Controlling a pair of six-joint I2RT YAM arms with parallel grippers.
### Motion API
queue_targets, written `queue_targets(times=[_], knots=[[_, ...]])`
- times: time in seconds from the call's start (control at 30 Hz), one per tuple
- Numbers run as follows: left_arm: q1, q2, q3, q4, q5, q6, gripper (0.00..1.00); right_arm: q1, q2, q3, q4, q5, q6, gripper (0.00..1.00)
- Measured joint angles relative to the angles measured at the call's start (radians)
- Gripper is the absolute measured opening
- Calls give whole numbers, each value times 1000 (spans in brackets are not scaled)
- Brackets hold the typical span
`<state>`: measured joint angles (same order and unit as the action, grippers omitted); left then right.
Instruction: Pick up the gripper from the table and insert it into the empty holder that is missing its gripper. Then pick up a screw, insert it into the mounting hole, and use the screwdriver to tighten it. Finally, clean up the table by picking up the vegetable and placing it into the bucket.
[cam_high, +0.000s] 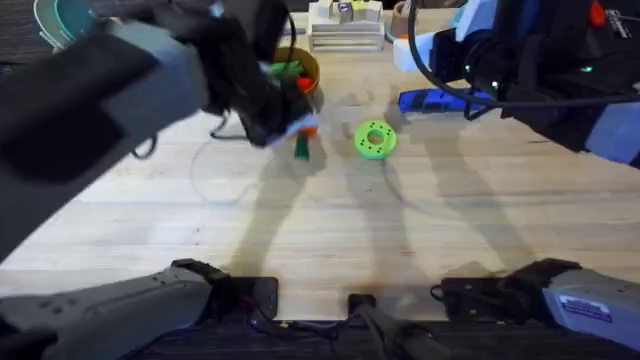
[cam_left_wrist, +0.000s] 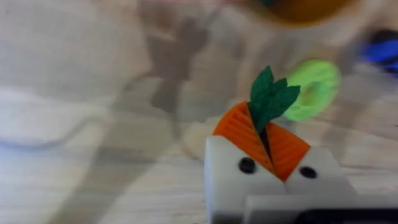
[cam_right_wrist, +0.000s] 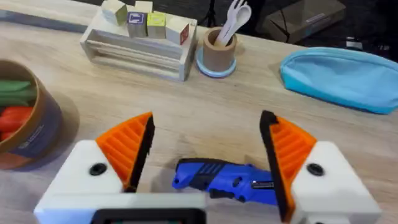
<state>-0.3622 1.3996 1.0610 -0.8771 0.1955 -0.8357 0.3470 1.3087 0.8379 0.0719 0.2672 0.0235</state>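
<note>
On the pale wooden table the green vegetable sits pinched between the closed pads of the left gripper, with the bucket at twelve o'clock, while the right gripper hangs wide open over the blue screwdriver.

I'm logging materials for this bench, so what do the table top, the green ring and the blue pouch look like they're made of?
Table top: light wood, matte, with visible grain and plank seams. Green ring: lime plastic, probably printed, a flat disc with holes. Blue pouch: soft fabric or vinyl, judging by its sagging rounded shape and seam; which one is unclear.
</note>
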Motion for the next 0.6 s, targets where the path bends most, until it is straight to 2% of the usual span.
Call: queue_targets(times=[0.07,0.13,0.27,0.43,0.53,0.6], knots=[[0,-32,52,18,-11,30,18,0,0,0,0,0,0,994],[0,-56,92,61,-63,57,17,0,0,0,0,0,0,992],[0,-62,112,165,-227,81,16,0,0,0,0,0,0,992],[2,-1,112,298,-408,94,16,0,0,0,0,0,0,992],[6,56,112,368,-454,95,16,0,0,0,0,0,0,992],[8,99,112,407,-466,98,72,0,0,0,0,0,0,992]])
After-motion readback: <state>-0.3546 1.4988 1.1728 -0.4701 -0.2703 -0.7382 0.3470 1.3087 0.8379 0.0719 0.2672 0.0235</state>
